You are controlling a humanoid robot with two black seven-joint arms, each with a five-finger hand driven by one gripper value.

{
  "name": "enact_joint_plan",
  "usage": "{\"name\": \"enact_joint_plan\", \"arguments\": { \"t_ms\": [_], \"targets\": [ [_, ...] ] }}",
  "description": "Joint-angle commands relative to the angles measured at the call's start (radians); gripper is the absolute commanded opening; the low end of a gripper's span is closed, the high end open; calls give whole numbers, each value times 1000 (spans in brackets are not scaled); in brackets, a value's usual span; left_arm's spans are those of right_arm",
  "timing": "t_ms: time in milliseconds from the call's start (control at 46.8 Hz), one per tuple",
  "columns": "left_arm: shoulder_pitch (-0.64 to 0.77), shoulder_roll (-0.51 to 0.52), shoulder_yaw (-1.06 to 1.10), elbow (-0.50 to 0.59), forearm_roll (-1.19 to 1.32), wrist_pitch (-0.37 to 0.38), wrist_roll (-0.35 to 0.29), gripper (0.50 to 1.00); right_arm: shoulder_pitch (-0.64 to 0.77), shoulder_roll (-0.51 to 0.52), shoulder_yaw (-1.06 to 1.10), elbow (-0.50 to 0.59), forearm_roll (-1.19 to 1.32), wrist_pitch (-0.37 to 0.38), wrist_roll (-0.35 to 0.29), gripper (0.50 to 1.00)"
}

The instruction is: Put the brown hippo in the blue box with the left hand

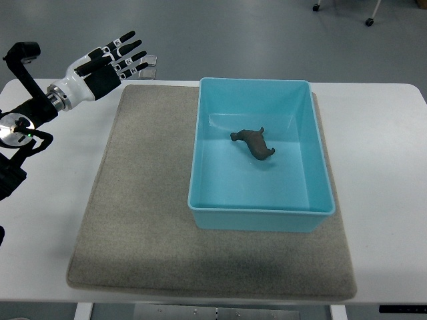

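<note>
A small brown hippo [254, 143] lies on the floor of the blue box [200, 143], near its middle and slightly toward the far side. The box sits on the right half of a grey mat [140, 200]. My left hand [119, 56] hovers at the upper left, over the far left corner of the mat and well away from the box. Its fingers are stretched out and hold nothing. The right arm does not show.
The mat lies on a white table [387, 173]. My left arm's joints and cabling [20, 127] fill the left edge. Grey floor lies beyond the table's far edge, with chair castors [368, 21] at the top right.
</note>
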Motion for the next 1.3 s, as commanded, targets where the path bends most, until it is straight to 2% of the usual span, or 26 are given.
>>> {"name": "enact_joint_plan", "arguments": {
  "t_ms": [0, 513, 812, 1282],
  "targets": [
    [6, 0, -7, 2, -4, 0, 7, 996, 0, 0, 0, 0, 0, 0, 0, 936],
    [4, 17, -11, 2, -15, 0, -7, 996, 0, 0, 0, 0, -1, 0, 0, 936],
    [-4, 61, -13, 0, -15, 0, -10, 996, 0, 0, 0, 0, 0, 0, 0, 936],
    [-5, 63, -47, -6, -16, 0, -9, 996, 0, 0, 2, 0, 0, 0, 0, 936]
  ]
}}
